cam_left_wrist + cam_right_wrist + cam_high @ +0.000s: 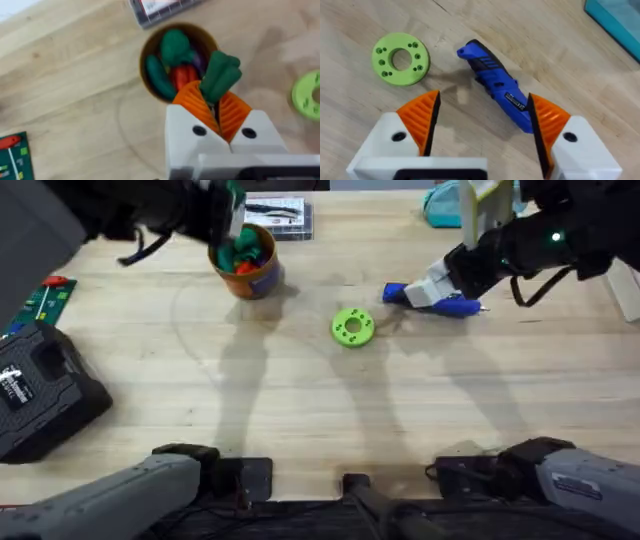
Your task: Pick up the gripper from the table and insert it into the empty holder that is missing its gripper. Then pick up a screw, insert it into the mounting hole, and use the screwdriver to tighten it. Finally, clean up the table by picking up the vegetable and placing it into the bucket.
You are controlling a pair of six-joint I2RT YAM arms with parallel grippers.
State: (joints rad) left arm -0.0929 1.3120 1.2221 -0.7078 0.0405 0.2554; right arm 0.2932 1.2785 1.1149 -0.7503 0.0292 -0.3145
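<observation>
While the left gripper (218,107) hangs over the orange bucket (250,268), its orange pads are pinched shut on the dark-green vegetable (220,75), which sits above the bucket's mouth rather than inside it; the bucket itself, standing toward the far left of the table (300,410), already holds several toy pieces, at least two green ones, a red one and something purple, though an exact count is hard to make; one clear parts box (280,215) lies just behind the bucket at the table's far edge. One lime-green disc (352,327) with a ring of small holes lies near the middle of the table, apart from everything else; one blue screwdriver (495,87) lies on the wood just to the right of it, and the right gripper (482,120) hovers above it with its fingers spread wide, one on either side of the handle and gripping nothing. A teal pouch (443,205) rests at the far right; a black case (45,390) and a green card (40,302) sit at the left edge.
</observation>
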